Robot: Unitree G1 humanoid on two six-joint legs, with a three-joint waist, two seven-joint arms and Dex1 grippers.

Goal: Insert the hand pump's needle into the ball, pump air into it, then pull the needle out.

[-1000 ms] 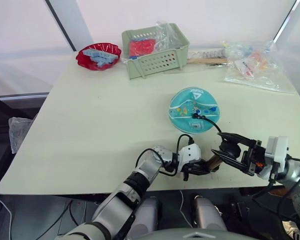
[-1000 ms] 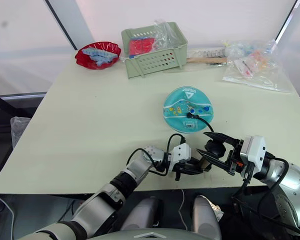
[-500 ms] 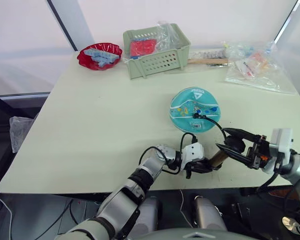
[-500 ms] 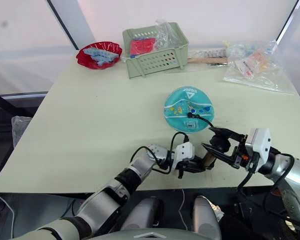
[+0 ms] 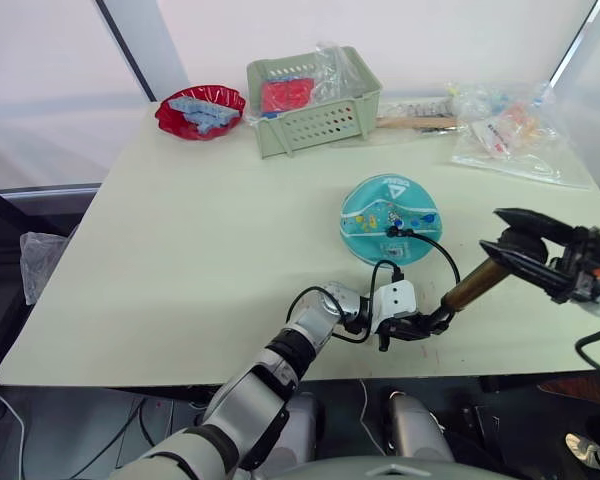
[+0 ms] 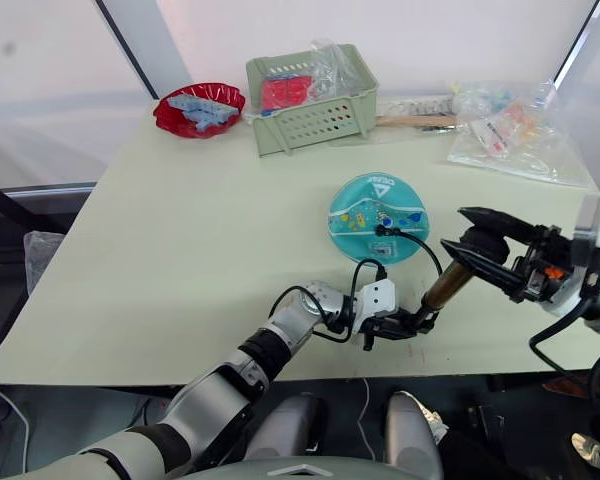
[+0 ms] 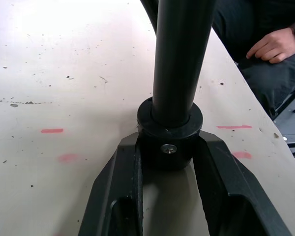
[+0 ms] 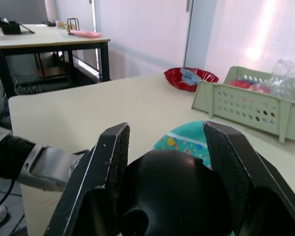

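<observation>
The teal ball (image 5: 386, 215) lies on the table, right of centre. The needle's black fitting (image 5: 394, 233) sits on the ball's near side; the pin itself is hidden. A thin black hose (image 5: 442, 256) loops from it to the hand pump (image 5: 469, 285), which slants up from the table's front edge. My left gripper (image 5: 422, 325) is shut on the pump's black lower cap (image 7: 169, 132). My right gripper (image 5: 525, 248) is shut on the black handle (image 8: 171, 196), held above the table to the right of the ball (image 8: 183, 141).
A green basket (image 5: 312, 103), a red bowl (image 5: 198, 110), a wooden-handled tool (image 5: 416, 122) and plastic bags (image 5: 510, 130) line the table's far side. A seated person's hand (image 7: 278, 43) shows beyond the table's front edge (image 7: 246, 105).
My right gripper has moved up and to the right with the handle, away from the left gripper, and the pump now stretches longer. The left gripper keeps its hold, shifted slightly right.
</observation>
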